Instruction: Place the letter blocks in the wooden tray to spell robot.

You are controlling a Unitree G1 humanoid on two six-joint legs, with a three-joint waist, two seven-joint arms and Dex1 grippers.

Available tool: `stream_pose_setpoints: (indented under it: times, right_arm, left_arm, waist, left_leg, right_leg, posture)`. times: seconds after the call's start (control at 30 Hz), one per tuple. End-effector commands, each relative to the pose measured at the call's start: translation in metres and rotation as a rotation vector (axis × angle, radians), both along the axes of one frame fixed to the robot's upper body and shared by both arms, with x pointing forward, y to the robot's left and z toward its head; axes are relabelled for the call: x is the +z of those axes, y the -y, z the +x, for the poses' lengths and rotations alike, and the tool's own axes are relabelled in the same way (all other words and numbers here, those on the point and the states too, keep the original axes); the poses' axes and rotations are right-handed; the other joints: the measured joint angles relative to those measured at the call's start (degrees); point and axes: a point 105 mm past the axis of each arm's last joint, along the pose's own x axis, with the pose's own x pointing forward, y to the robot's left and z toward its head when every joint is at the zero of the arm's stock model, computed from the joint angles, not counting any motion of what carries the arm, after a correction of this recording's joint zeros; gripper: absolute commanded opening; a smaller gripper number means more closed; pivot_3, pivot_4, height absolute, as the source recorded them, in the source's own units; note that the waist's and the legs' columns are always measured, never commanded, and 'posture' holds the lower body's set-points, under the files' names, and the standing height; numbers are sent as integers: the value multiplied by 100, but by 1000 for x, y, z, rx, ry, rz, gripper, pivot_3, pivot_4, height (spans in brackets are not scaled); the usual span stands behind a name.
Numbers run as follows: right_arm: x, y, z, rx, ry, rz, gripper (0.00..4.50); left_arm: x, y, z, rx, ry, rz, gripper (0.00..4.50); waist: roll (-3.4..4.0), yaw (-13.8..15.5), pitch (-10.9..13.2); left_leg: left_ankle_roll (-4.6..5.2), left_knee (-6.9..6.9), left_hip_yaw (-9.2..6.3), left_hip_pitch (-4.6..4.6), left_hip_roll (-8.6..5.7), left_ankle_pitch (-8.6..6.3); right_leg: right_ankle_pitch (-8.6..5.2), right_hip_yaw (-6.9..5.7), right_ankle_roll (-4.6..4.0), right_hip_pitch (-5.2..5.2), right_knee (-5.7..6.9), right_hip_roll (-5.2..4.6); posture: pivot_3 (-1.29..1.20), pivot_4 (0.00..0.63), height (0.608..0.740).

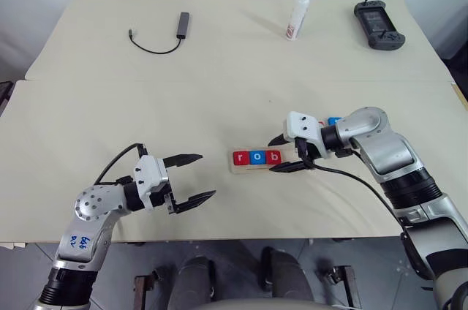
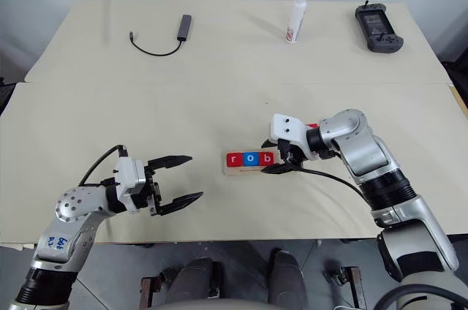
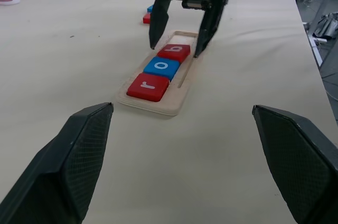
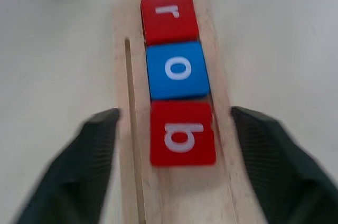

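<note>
The wooden tray [image 1: 248, 169] lies on the table in front of me. In it, from its left end, sit a red r [image 1: 241, 157], a blue o [image 1: 257, 157] and a red b [image 1: 273, 157] letter block, side by side. My right gripper [image 1: 276, 155] is open and angled down over the tray, its two fingers [image 4: 90, 160] standing either side of the b block with nothing gripped. Behind that gripper a blue block [image 3: 151, 8] and a red block [image 3: 147, 18] lie on the table. To the tray's left, my left gripper [image 1: 205, 175] hovers open and empty.
At the far side of the table lie a grey USB hub with a black cable [image 1: 179, 28], a white bottle [image 1: 297, 17] and a black handheld controller [image 1: 378, 23]. A seam runs across the table between them and the tray.
</note>
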Motion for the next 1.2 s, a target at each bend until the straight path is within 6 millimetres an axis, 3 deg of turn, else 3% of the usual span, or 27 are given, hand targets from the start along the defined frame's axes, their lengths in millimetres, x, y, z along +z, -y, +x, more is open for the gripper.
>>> stream_pose_setpoints:
  times: [0.03, 0.17, 0.27, 0.47, 0.63, 1.0, 1.2]
  right_arm:
    - [26, 5, -4, 24, 68, 37, 4464]
    - [30, 20, -14, 12, 54, 45, 4464]
    - [24, 32, -16, -41, 40, 41, 3871]
    - [4, 44, -10, -138, 26, 14, 1728]
    - [0, 34, -10, -128, 10, 34, 30]
    - [1, 14, -2, -116, 21, 49, 30]
    - [10, 30, -5, -137, 43, 38, 30]
  left_arm:
    - [10, 2, -3, -13, 49, 0, 4500]
    - [9, 3, -2, -14, 47, -3, 4500]
    - [9, 4, -1, -15, 47, -5, 4500]
    - [9, 4, 0, -22, 45, -3, 4500]
    - [10, 4, 1, -26, 44, -1, 4500]
    - [11, 4, 0, -15, 50, -2, 4500]
    - [10, 4, 1, -14, 47, -6, 4500]
  waist:
    - [0, 0, 0]
    - [0, 16, 0]
    - [-1, 9, 0]
    - [0, 0, 0]
    - [0, 2, 0]
    - [0, 2, 0]
    - [0, 18, 0]
  left_leg:
    - [0, 0, 0, 0, 0, 0]
    - [0, 0, -1, -1, -1, 0]
    - [0, 0, -1, 1, 0, 0]
    - [0, 0, 3, 4, 0, 0]
    - [0, 1, 4, 4, 0, 0]
    - [0, 5, 3, 3, 0, 0]
    - [0, 5, 3, 2, 0, 0]
  right_leg:
    - [0, 0, 0, 0, 0, 0]
    - [0, 0, 0, 1, -1, 0]
    - [0, 0, 0, 1, -1, 0]
    - [0, 2, 0, 0, 3, 0]
    - [0, 3, 0, 0, 4, 0]
    - [0, 3, 0, 1, 5, 0]
    - [0, 3, 0, 0, 5, 0]
  posture:
    - [0, 150, 740]
    - [0, 150, 740]
    - [0, 150, 740]
    - [0, 150, 740]
    - [0, 150, 740]
    - [0, 150, 740]
    - [0, 150, 740]
